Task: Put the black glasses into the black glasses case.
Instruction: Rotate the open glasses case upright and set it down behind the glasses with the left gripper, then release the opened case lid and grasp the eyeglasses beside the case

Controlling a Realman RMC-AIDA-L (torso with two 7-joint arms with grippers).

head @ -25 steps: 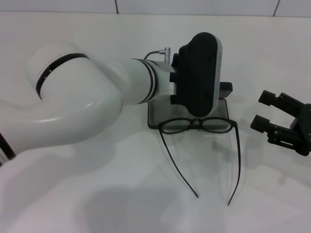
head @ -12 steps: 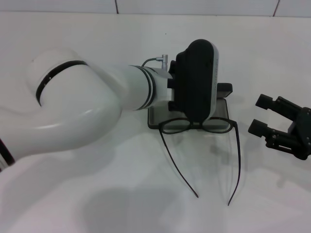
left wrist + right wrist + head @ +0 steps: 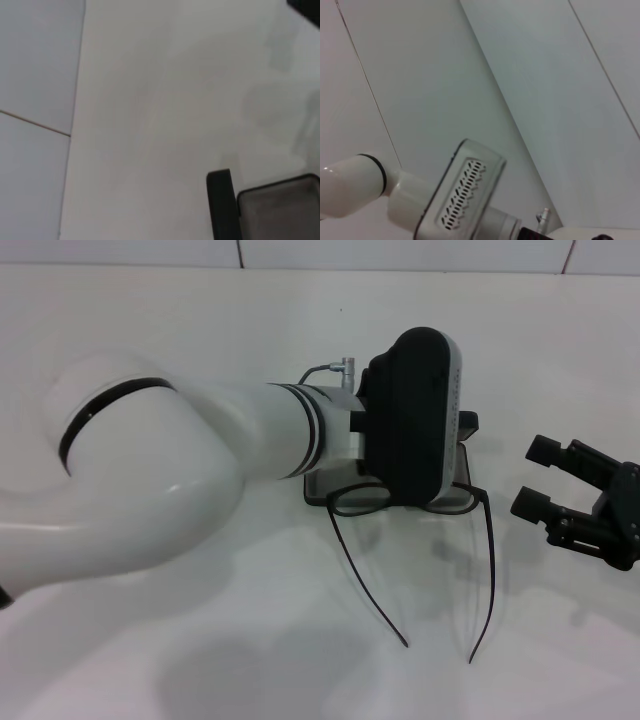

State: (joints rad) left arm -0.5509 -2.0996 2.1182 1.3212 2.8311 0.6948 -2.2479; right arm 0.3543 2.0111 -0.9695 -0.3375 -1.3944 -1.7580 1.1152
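Currently, left arm spans the frame's left half in the head view; left gripper (image 3: pixel 418 440), a black housing at centre, sits over the black glasses case (image 3: pixel 318 483) — can't tell whether its fingers are open or shut. Case is open and mostly hidden. Black glasses (image 3: pixel 420 560) lie on the table (image 3: pixel 200 660), front rim touching the case's near edge, temples toward bottom centre. Right gripper (image 3: pixel 535 478) at right edge, fingers apart, holding nothing.
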